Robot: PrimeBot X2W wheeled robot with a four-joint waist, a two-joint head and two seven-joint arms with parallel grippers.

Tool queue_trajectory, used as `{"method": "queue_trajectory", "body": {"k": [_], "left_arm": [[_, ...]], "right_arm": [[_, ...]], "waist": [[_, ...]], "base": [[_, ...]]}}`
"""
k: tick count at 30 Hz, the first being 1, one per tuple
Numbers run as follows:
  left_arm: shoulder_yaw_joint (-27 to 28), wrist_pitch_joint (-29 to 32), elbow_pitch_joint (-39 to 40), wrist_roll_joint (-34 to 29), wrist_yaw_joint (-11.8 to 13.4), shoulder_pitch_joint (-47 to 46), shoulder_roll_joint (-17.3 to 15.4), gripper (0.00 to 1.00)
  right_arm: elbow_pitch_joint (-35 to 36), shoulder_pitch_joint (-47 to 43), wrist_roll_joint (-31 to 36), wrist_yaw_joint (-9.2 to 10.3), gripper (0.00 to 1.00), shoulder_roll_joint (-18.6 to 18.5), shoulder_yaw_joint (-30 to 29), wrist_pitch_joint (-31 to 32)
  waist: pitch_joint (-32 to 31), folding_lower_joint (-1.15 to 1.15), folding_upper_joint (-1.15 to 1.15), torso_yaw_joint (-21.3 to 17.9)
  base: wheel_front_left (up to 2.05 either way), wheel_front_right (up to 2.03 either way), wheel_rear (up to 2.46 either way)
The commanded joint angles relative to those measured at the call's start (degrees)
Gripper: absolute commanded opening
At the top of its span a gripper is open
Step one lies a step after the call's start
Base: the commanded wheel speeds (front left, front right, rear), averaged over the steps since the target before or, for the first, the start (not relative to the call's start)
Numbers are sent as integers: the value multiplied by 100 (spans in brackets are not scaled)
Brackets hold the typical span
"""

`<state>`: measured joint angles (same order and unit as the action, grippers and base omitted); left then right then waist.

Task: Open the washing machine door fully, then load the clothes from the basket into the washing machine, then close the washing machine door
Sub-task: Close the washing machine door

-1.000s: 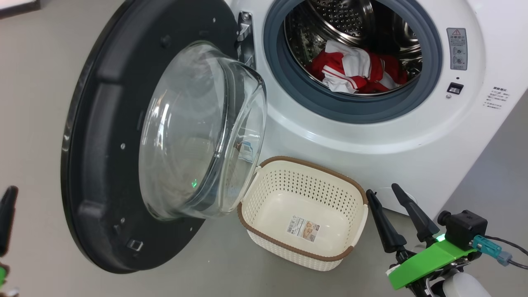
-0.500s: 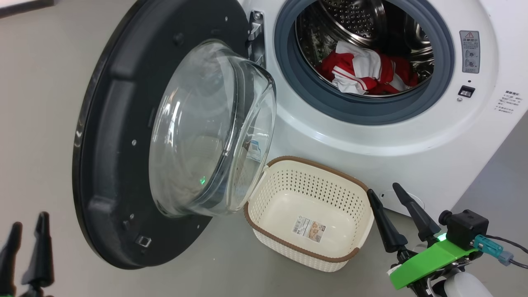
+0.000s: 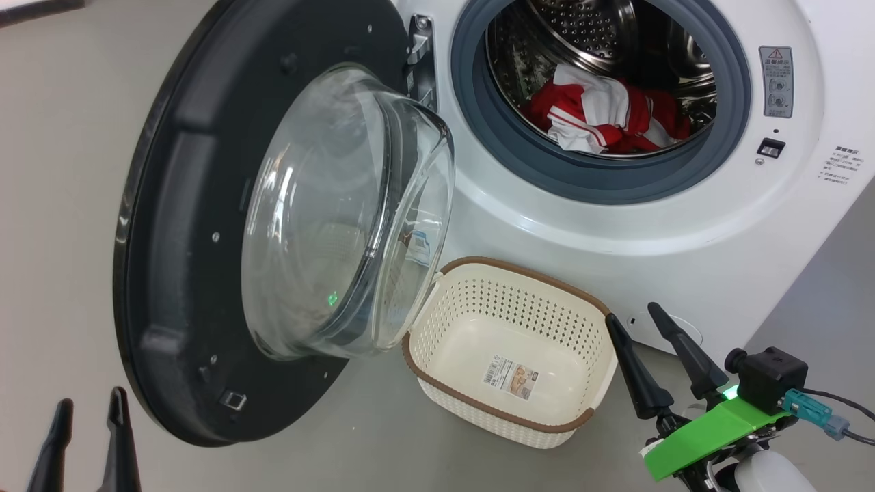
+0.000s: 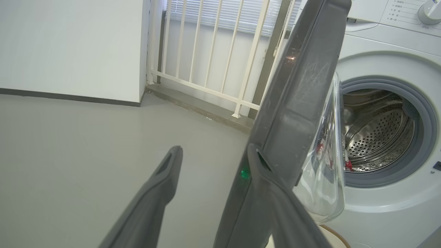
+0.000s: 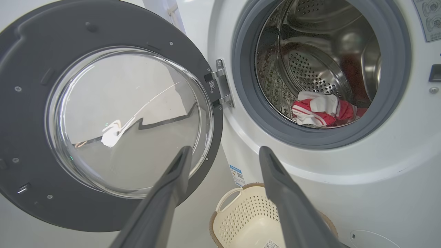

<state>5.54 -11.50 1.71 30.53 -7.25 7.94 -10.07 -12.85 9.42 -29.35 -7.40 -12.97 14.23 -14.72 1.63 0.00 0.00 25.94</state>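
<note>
White washing machine [image 3: 615, 225] stood on the grey floor [image 3: 61, 205], front toward the head camera, steel drum [image 3: 588, 27] exposed inside the grey gasket [image 3: 601, 181]. Its black door [image 3: 171, 225] was swung wide open to the robot's left on the hinge [image 3: 418, 51], inner face showing, clear glass window [image 3: 328, 219] bulging out toward the basket. Cream basket [image 3: 492, 427] with brown rim sat on the floor just in front of the machine, below the opening and right next to the window's lower edge (touching or not, could not tell). It was empty but for a product sticker [image 3: 510, 377] on its bottom. Red-and-white clothes [image 3: 601, 116] lay bundled in the drum, low and near the front, fully inside the gasket. Right tool [image 3: 632, 313] hovered at the lower right, just beside the basket's right end, fingers spread wide and holding nothing, pointed up toward the machine's front. Left tool [image 3: 91, 400] was at the lower left, near the door's bottom edge, also released and empty. In the left wrist view the door showed edge-on and one finger [image 4: 275, 199] overlapped its outer rim; contact could not be told. In the right wrist view the spread fingers framed the basket's handle end, below the open drum.
</note>
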Motion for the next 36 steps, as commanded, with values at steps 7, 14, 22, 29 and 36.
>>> {"method": "queue_trajectory", "body": {"k": [7, 14, 22, 29, 36], "left_arm": [[99, -295, -54, -494, 84, -125, 46, 100], [106, -328, -89, -700, 115, -123, 41, 100], [85, -339, -45, -854, 144, -98, 9, 100], [85, -341, 9, -862, 189, -61, 12, 100], [67, -307, 71, -851, 240, -21, 1, 100]], "right_arm": [[138, 78, 8, -9, 100, -63, 125, -28], [132, 38, 31, -9, 100, -21, 116, -28], [135, 8, 50, -9, 100, 34, 125, -28], [122, -1, 48, -9, 100, 18, 145, -28], [108, -6, 34, -9, 100, 17, 160, -28]], "waist": [[-67, 0, 0, 16], [-108, 0, 0, -6], [-138, 0, 0, -45], [-154, 0, 0, -63], [-173, 0, 0, -64]], "base": [[0, 0, 0], [0, 0, 0], [0, 0, 0], [0, 0, 0], [0, 0, 0]]}}
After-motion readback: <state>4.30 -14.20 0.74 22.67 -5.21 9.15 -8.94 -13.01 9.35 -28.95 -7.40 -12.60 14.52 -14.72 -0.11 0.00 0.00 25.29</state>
